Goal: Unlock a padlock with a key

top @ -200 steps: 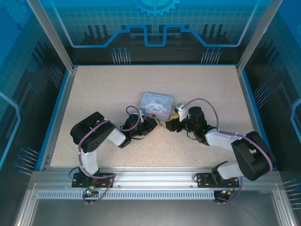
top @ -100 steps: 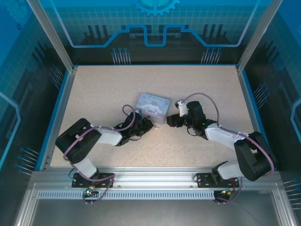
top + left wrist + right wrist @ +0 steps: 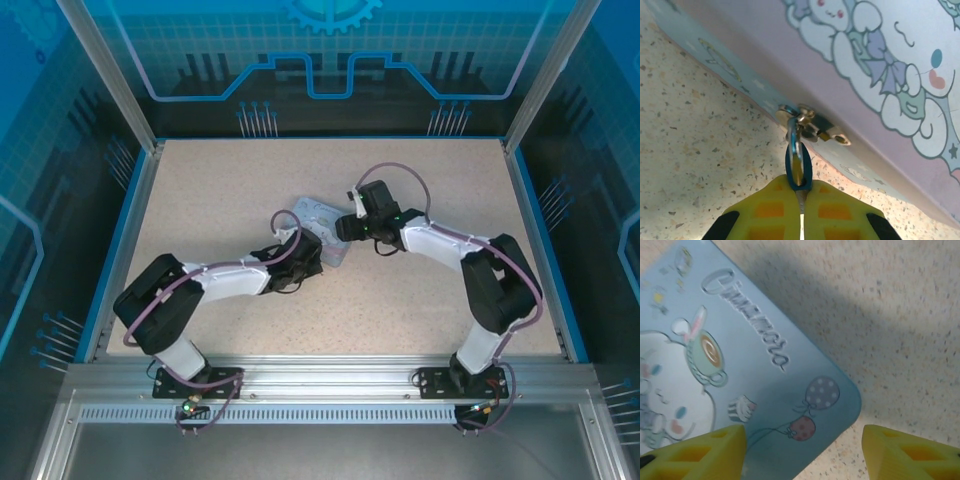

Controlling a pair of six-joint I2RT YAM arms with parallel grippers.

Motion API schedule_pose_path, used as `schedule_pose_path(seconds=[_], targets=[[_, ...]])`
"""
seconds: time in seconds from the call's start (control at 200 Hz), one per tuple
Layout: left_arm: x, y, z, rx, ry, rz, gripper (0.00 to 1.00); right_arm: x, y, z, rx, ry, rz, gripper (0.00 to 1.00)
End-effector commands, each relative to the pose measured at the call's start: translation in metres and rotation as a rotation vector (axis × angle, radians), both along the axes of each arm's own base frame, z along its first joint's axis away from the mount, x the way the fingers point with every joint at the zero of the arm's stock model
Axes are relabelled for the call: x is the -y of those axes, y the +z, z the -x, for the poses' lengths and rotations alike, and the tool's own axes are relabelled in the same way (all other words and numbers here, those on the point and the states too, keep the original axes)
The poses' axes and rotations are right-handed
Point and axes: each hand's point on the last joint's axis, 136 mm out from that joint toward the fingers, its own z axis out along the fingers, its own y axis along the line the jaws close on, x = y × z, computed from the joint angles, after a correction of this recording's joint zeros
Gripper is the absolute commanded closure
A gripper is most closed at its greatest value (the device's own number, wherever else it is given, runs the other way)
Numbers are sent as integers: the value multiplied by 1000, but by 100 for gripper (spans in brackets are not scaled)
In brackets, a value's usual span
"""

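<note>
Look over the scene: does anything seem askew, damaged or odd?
The pale blue tin box sits skewed to the table edges. Otherwise nothing stands out: the left tool holds the key at the padlock.

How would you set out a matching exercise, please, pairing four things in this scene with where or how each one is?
Column A
1 left gripper
2 right gripper
3 padlock
4 tin box

Column B
a lying on the speckled table
b open, over a corner of the box's lid
c shut on the key
d against the box's side wall, with the key tip at it

Pairs: 1-c; 2-b; 3-d; 4-a
</note>
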Motion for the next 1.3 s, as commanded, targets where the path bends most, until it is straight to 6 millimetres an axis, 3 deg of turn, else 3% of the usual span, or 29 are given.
schedule_pose_path(seconds=[0.0,0.105,0.19,0.395,0.56,0.7,0.815,0.88,0.95,1.101,1.276,1.296], targets=[[-11,-11,3,-37,-19,-166,93,2,-12,7,-59,-16,84,36],[-10,-13,2,-50,-24,-191,88,3,-18,8,-76,-22,101,36],[-6,-11,2,-42,-35,-184,73,3,-24,9,-94,-20,110,36],[0,23,7,52,-79,-110,49,9,-35,5,-131,-17,124,36],[-17,54,16,125,-63,-87,38,16,-33,-12,-106,21,124,36],[-39,81,9,152,-46,-37,33,15,-21,-30,-35,82,103,36],[-56,102,-12,167,-44,77,33,8,10,-38,56,130,59,33],[-71,115,-27,199,-30,75,32,9,30,-37,103,141,54,24],[-82,127,-45,225,-29,88,32,16,49,-30,137,127,56,16],[-93,139,-85,256,-33,191,31,27,67,10,130,88,10,18],[-90,127,-132,235,-70,271,29,-12,64,70,53,131,-269,19],[-89,123,-137,224,-70,283,29,-12,52,77,22,126,-267,18]])
